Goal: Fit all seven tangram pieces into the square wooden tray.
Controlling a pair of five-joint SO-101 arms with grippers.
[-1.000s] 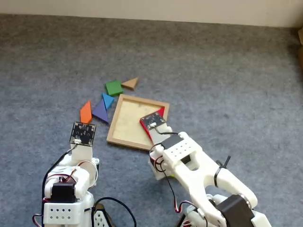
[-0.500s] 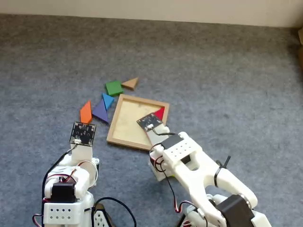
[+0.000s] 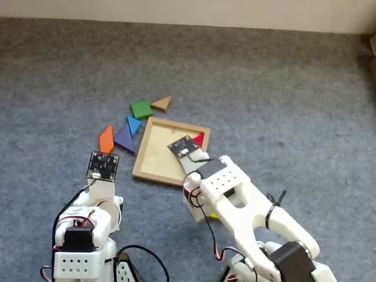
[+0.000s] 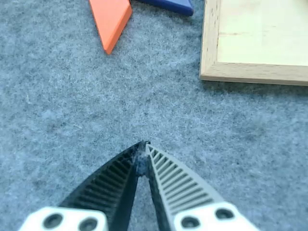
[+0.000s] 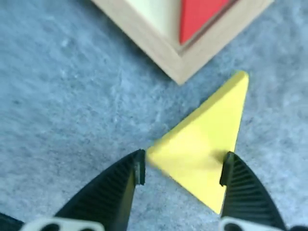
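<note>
High view: the square wooden tray is lying mid-tabletop. The right arm is covering its 4 o'clock corner, so only a sliver of the red piece is showing at the tray's 2 o'clock side. A scrap of the yellow triangle is peeking out from under that arm. Five loose pieces are clustering at the tray's 10 to 12 o'clock: the orange parallelogram, dark blue triangle, light blue triangle, green square and tan triangle. The left arm is sitting at the tray's 8 o'clock, its wrist board hiding what is beneath it. The grey felt tabletop is running out to a pale band at 12 o'clock, and a brownish object is being cut off at 3 o'clock, too little showing to identify.

Left wrist view: the left tool is hanging over bare felt with its jaws pressed together, holding nothing. The orange parallelogram, dark blue triangle and one tray corner are being cropped at the frame edge.

Right wrist view: the right tool is standing spread, its fingers flanking the yellow triangle on the felt just beside the tray corner. Whether they are pressing the wood is hard to make out. The red piece is sitting inside that corner, mostly cut off.
</note>
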